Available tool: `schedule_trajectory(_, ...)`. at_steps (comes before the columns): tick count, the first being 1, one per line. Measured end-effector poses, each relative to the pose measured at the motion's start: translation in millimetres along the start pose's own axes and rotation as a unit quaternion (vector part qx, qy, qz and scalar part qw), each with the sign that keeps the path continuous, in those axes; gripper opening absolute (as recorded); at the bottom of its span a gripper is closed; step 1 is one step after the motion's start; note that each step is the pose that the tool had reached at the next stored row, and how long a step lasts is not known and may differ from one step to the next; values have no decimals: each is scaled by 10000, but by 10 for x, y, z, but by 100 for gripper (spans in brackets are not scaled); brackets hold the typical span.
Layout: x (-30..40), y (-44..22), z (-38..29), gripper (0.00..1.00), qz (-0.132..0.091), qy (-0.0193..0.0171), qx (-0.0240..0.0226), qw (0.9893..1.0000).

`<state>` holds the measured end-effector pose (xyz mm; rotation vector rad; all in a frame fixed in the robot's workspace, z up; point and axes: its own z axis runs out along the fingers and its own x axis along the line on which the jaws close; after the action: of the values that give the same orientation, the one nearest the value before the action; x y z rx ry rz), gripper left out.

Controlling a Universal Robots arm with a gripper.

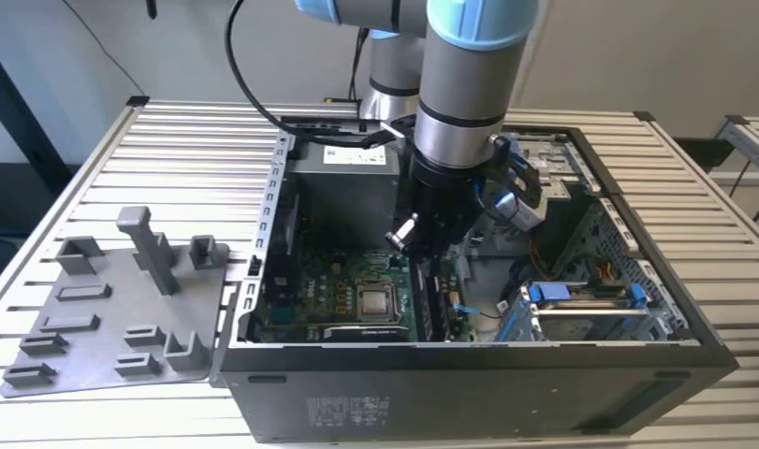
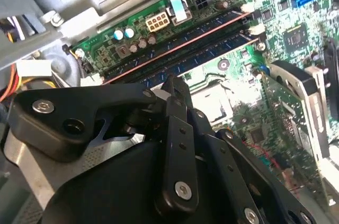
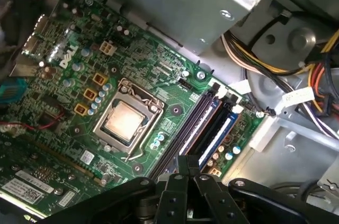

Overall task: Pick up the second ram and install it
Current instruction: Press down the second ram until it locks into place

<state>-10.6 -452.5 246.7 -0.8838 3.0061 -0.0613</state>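
Dark and closed, the near wall of the computer case [image 1: 479,402] faces the exterior view, and the case stands open-topped on a slatted table [image 1: 192,140]. Beside it, on the exterior view's left, lies 1 grey holder tray [image 1: 105,318] with upright posts, just touching the case's near corner. Inside the case, the green motherboard [image 1: 316,299] covers the floor on that same side, with the bare metal processor [image 1: 376,301] near its middle. A drive cage with blue clips [image 1: 579,309] sits on the exterior view's right. Between them the gripper [image 1: 416,251] reaches down into the case from the arm [image 1: 473,84], its tip low over the memory slots. In the second wrist view the gripper [image 2: 174,82] ends right at the near end of 2 long dark boards standing on edge in neighbouring slots. The one at its tip is the second ram [image 2: 206,57], lying along its slot; whether it is pushed fully home is unclear. The jaws are closed; whether they are pinching that board, I cannot tell. Farther back stands the grey power-supply box [image 1: 342,182], and the first wrist view shows bundled cables [image 3: 318,86] beside it.
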Motion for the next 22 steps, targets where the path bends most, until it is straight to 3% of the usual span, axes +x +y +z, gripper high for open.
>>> schedule_trajectory(3, 3, 1, 1, 11, -266, -10, 1, 9996)
schedule_trajectory(6, 3, 2, 1, 11, -544, -21, 2, 9985)
schedule_trajectory(11, 5, 3, 2, 11, -995, -39, 4, 9950)
schedule_trajectory(14, 6, 4, 3, 11, -1268, -50, 5, 9919)
schedule_trajectory(17, 6, 4, 3, 11, -1534, -61, 6, 9881)
schedule_trajectory(22, 8, 5, 4, 11, -1985, -79, 7, 9801)
